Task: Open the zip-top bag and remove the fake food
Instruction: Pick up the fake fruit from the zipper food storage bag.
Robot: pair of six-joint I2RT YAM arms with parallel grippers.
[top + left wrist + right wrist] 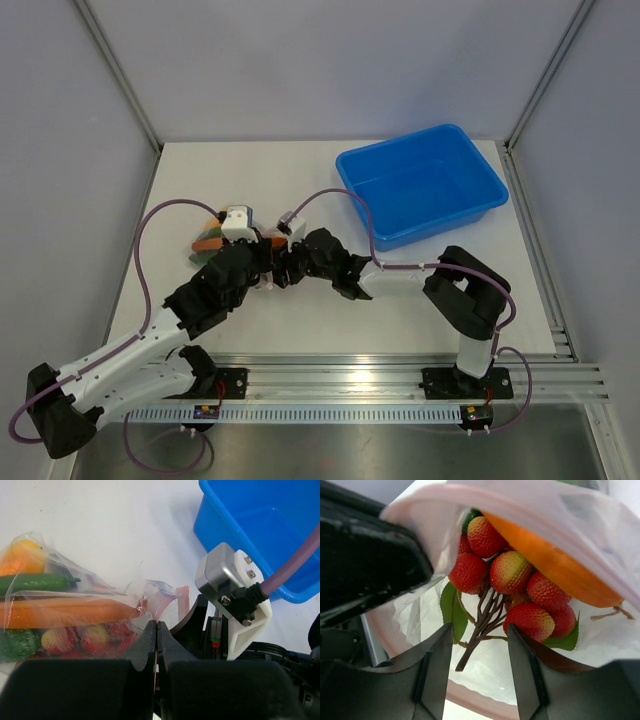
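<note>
The zip-top bag [75, 605] lies left of centre on the table [210, 238], clear and crinkled, with its pink zip strip [167, 597] curled open. My left gripper [157, 626] is shut on the bag's rim, a sliver of the pink edge between its jaws. My right gripper [480, 647] is open inside the bag's mouth. The brown stem of a red lychee-like bunch [512, 577] lies between its fingers [437, 665], untouched. Other fake food in the bag: an orange carrot [65, 611], a green piece [35, 582] and an orange fruit [22, 555].
A blue rectangular bin [420, 190] stands at the back right, with nothing showing in it. The two wrists meet near the table's middle [285, 262]. Purple cables loop over both arms. The right wrist's camera housing [232, 587] sits close beside my left jaws.
</note>
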